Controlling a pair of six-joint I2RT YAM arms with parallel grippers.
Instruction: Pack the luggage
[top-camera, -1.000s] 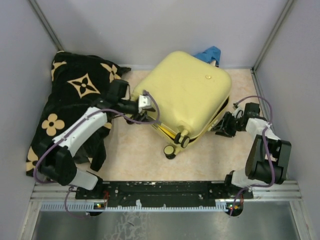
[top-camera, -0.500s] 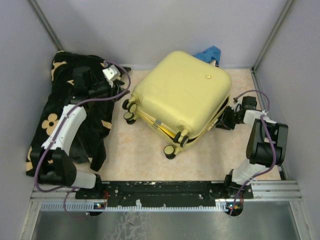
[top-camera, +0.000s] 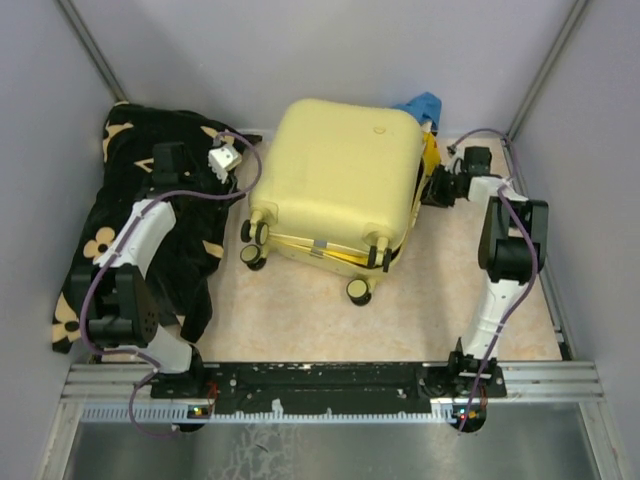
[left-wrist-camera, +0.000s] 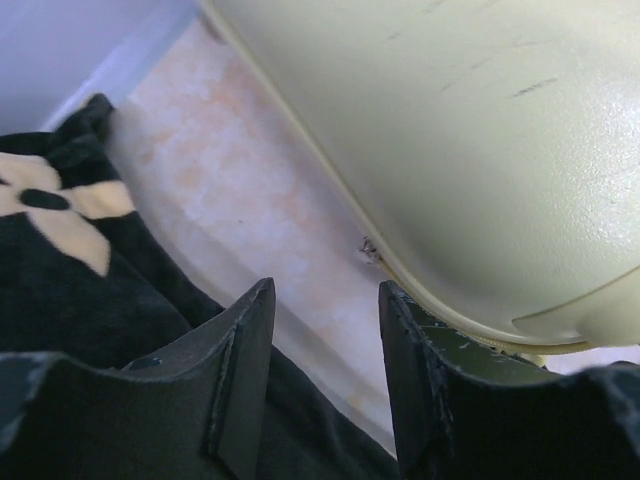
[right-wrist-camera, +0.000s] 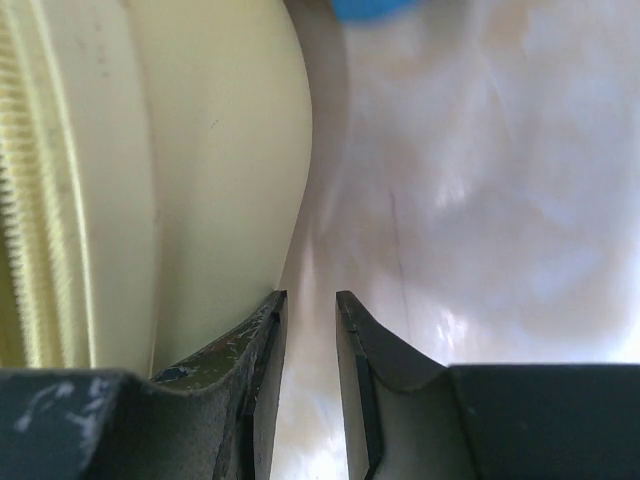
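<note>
Luggage (top-camera: 335, 170) lying flat, tan-flowered black blanket (top-camera: 120, 175) beside

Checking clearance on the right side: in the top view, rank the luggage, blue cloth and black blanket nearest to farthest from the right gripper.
1. luggage, directly beside the right gripper.
2. blue cloth, by the back wall, behind the luggage.
3. black blanket, at the far left.

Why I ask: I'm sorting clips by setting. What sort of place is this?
Probably a robot test cell, not a home: grey walls with metal corner posts box in a table; the left arm and right arm are bolted to a rail at its near edge.
</note>
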